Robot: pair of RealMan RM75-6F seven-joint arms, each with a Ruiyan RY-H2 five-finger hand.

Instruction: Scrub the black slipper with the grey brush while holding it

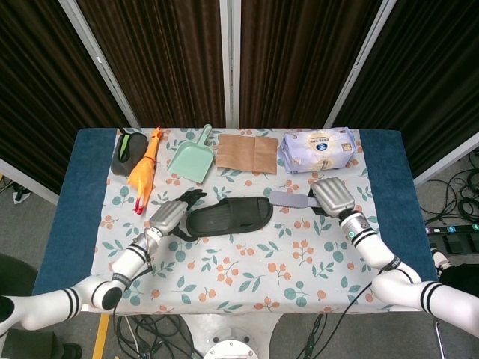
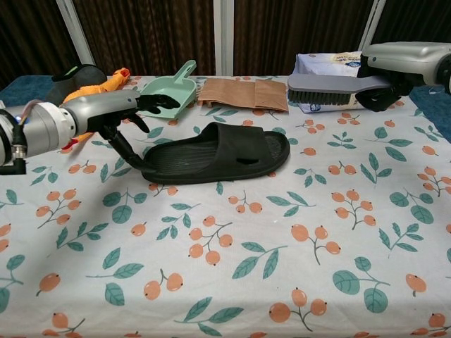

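The black slipper [image 1: 229, 215] [image 2: 215, 152] lies flat at the table's middle, toe to the right. My left hand [image 1: 171, 216] [image 2: 106, 113] hovers at its heel end with fingers spread, holding nothing; its thumb reaches down beside the heel. My right hand [image 1: 333, 197] [image 2: 399, 62] grips the handle of the grey brush [image 1: 290, 199] [image 2: 331, 89]. The brush is in the air to the right of the slipper's toe, bristles down.
Along the back of the table sit a dark shoe [image 1: 126, 150], a rubber chicken [image 1: 144, 170], a green dustpan [image 1: 191, 158], a brown paper bag [image 1: 247, 152] and a pack of wipes [image 1: 317, 149]. The flowered cloth [image 2: 232, 267] covers the table.
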